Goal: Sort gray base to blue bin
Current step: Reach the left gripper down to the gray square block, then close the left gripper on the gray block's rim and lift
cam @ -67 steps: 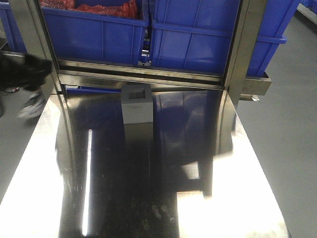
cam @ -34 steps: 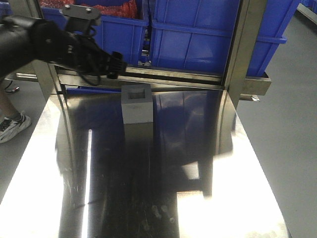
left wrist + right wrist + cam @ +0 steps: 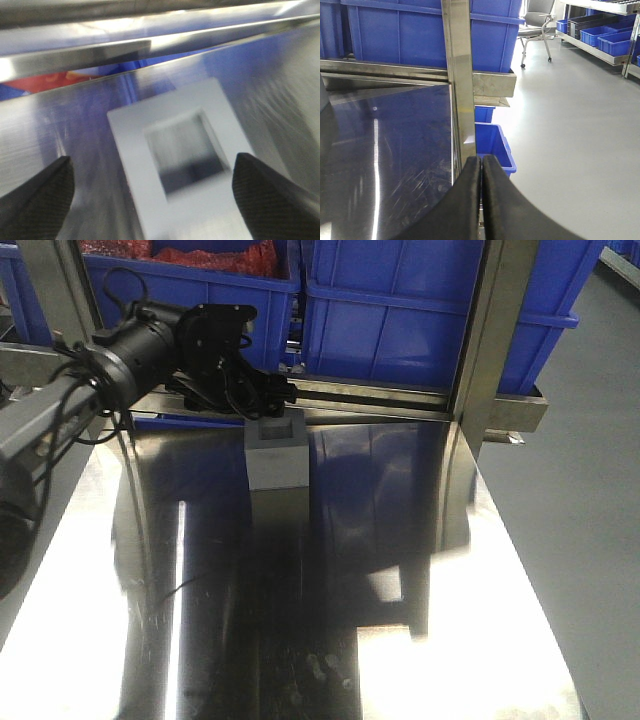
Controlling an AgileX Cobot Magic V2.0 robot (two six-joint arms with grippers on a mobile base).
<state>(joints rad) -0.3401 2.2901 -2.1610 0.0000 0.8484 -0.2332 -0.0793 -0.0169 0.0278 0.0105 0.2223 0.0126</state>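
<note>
Left wrist-mounted view puts the gray base (image 3: 185, 160) straight beneath the left claw (image 3: 151, 164). It stands on the table (image 3: 280, 100) with its square recess facing up. The claw is spread wide: one dark finger (image 3: 37, 197) hangs off each side of the block, and neither is seen touching it.

A second ago the block stood alone. Half a second ago the left arm was reaching in from the left, short of it. Now the claw hovers over it, so the approach looks all but finished and nothing is gripped yet. Blur in this view suggests the arm has not settled. The next move would probably be a short drop and a squeeze across the block's side walls.

Beyond the claw, behind the steel rail (image 3: 380, 400) and higher than the table top, sits the blue bin (image 3: 400, 325), likely the left-hand tub. The lift must therefore clear the rail. The right claw (image 3: 481, 162) is pressed together on nothing, well apart from the block at the table's right edge.
</note>
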